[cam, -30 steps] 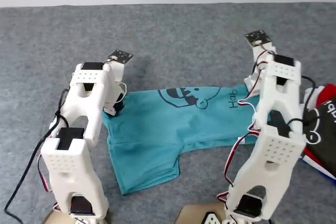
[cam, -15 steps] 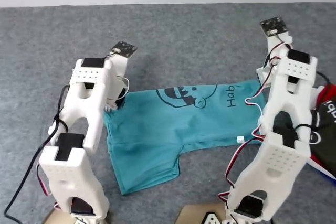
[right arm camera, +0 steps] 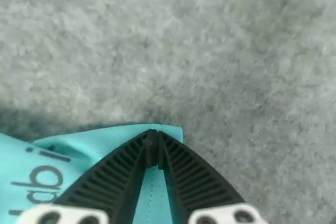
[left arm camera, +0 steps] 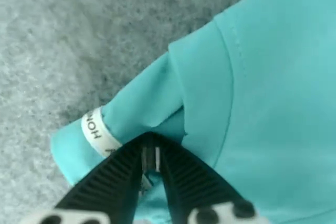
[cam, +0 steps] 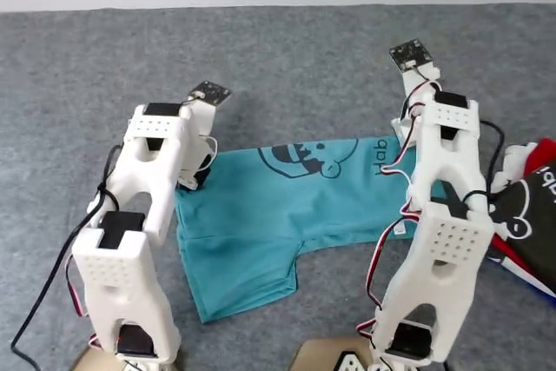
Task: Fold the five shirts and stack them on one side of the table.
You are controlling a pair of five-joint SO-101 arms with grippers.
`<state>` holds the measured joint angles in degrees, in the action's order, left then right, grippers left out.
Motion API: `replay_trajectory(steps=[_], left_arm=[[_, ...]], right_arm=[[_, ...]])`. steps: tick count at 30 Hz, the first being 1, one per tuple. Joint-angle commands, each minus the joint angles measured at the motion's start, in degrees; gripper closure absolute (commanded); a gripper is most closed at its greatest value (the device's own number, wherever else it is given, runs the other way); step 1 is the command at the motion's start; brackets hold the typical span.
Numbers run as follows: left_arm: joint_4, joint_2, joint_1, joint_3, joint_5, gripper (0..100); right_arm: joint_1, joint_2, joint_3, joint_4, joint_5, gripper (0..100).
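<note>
A teal shirt (cam: 278, 206) with a dark print lies partly folded across the grey table between the two arms. My left gripper (left arm camera: 149, 153) is shut on the teal shirt (left arm camera: 262, 93) at a bunched corner with a white label; in the high view it sits at the shirt's left edge (cam: 193, 175). My right gripper (right arm camera: 152, 140) is shut on the teal shirt (right arm camera: 73, 156) at its far right corner, beside dark lettering. In the high view that corner is hidden behind the right arm (cam: 434, 206).
A pile of other shirts (cam: 530, 215), black, red and white, lies at the right edge of the table. Grey felt (cam: 287, 76) stretches open behind the shirt and to the left. The arm bases stand at the near edge.
The right arm swung right, then back to the left, carrying the shirt's right corner inward. The left arm shifted only slightly while keeping its hold.
</note>
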<state>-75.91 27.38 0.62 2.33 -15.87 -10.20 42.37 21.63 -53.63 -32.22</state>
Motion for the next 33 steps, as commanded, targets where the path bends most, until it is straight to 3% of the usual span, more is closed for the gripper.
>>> replay_trajectory(steps=[1,11,22,33], left_arm=[[0.53,-0.44,1.58,-1.45,-0.44,99],[-0.62,-0.88,2.46,-1.45,-2.11,99],[-4.22,-12.31,-4.84,-1.19,-2.02,99],[-13.19,-20.13,-5.54,-1.1,-2.37,99]], right_arm=[[-2.07,0.31,5.01,-1.45,0.26,98.8],[-7.25,-0.13,11.87,-9.8,0.18,98.8],[-4.35,-0.31,25.41,-26.07,0.53,98.8],[-1.01,-0.22,35.69,-46.64,0.53,98.8]])
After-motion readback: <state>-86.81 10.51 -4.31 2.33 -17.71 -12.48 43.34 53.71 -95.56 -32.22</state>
